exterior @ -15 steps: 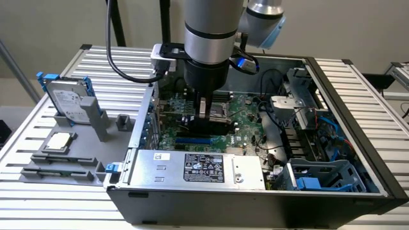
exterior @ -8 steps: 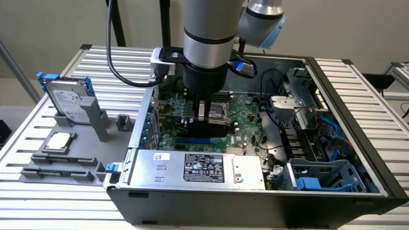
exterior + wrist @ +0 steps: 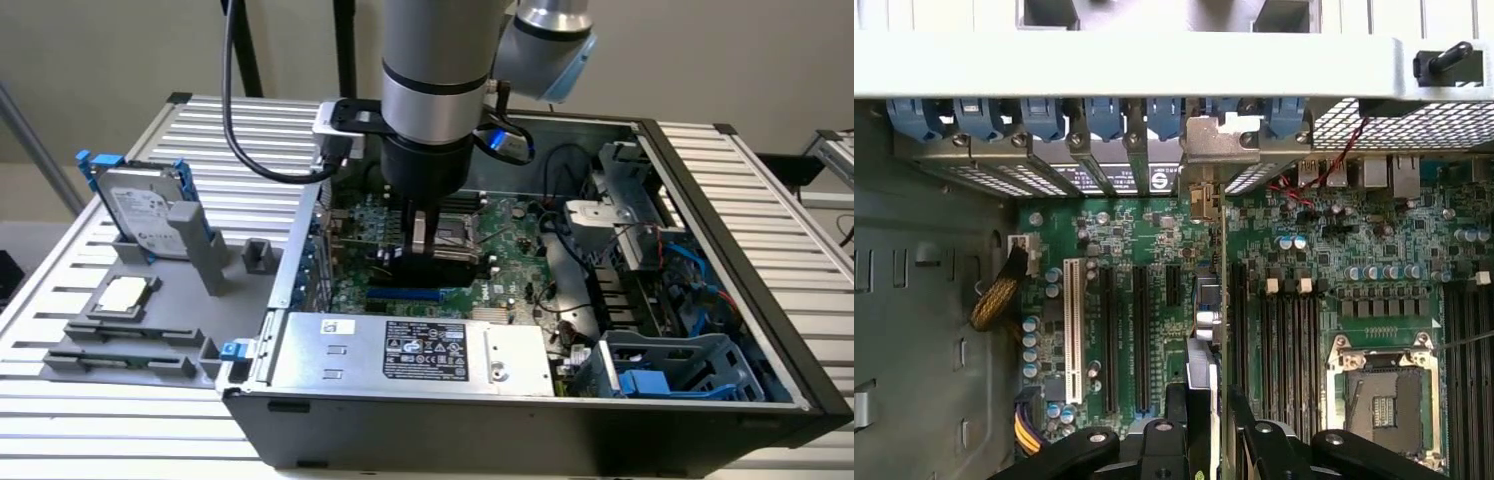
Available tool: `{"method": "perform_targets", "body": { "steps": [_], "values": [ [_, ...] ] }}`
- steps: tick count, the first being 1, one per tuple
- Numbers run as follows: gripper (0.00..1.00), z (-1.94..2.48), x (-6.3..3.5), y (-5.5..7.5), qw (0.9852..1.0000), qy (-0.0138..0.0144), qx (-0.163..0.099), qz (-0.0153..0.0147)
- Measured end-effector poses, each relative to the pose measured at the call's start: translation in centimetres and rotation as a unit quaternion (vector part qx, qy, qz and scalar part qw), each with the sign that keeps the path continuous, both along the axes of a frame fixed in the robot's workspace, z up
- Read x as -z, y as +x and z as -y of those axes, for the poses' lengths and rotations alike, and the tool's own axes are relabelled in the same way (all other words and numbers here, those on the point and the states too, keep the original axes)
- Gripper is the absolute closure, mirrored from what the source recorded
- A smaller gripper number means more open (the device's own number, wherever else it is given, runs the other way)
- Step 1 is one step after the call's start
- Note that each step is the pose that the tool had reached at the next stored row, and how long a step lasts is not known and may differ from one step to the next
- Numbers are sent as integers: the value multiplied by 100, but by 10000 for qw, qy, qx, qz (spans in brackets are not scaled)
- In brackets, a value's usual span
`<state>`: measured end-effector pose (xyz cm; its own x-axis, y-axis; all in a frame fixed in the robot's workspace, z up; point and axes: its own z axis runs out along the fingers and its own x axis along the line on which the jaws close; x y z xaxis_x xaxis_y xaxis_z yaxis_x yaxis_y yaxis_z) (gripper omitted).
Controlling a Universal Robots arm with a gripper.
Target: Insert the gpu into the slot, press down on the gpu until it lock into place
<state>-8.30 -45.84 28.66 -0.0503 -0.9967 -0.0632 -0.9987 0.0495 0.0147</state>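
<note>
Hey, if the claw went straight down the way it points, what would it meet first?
The gpu in the claw would likely reach the slot first, though depth is unclear.

Black gpu (image 3: pixel 451 270), blue slot (image 3: pixel 400 296), green motherboard (image 3: pixel 514 222)

Arm (image 3: pixel 427 90) vertical, jaws clamped.

The case (image 3: pixel 534 430) sits on the worktop (image 3: pixel 107 430), with the hard drive (image 3: pixel 140 210) standing at the exterior view's left of it. Inside, the power-supply box (image 3: pixel 400 350) lies nearest and the motherboard (image 3: pixel 514 235) behind it, where the gripper (image 3: pixel 434 262) holds the gpu (image 3: pixel 1221 300) on edge at the slot (image 3: pixel 407 295).
</note>
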Motion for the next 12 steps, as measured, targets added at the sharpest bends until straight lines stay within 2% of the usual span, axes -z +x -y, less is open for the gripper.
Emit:
{"method": "perform_targets", "body": {
  "steps": [12],
  "values": [
    [74, -19, 41, -39, 10000, -3, 9, 0]
  ]
}}
